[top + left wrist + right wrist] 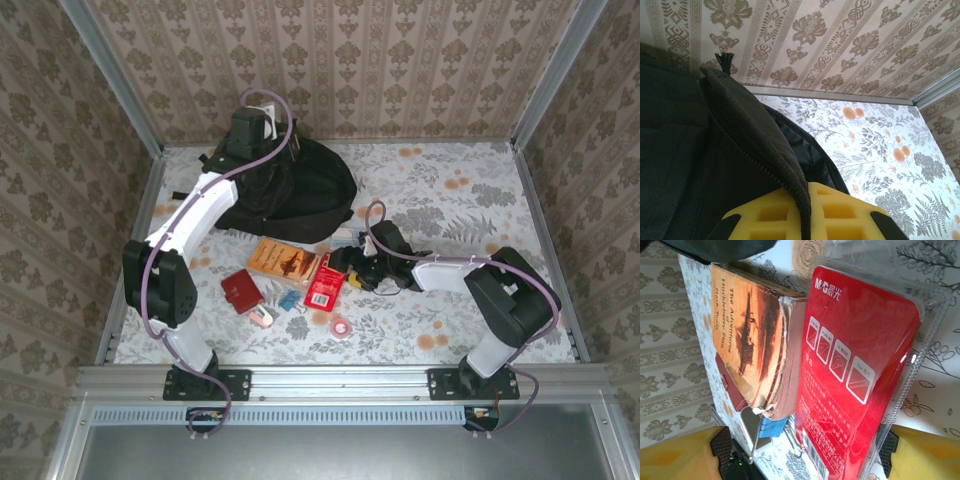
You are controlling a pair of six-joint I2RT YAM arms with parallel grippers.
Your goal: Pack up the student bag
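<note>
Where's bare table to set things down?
Far right: open floral cloth between the student bag, the back wall and the right rail. Also a near strip between the tape roll and the right arm's base. Crowded: mid-table around the book and red pack.

The table had a floral-patterned top; the student bag, black and soft, lay by its far edge, toward the left side; nearer the middle lay an orange-brown paperback book, with a red blister pack just beside it on the side toward the right edge; a dark red wallet sat between the book and the left edge; a small blue item, a small pinkish item and a red-and-white ring lay closer to the near edge.
</note>
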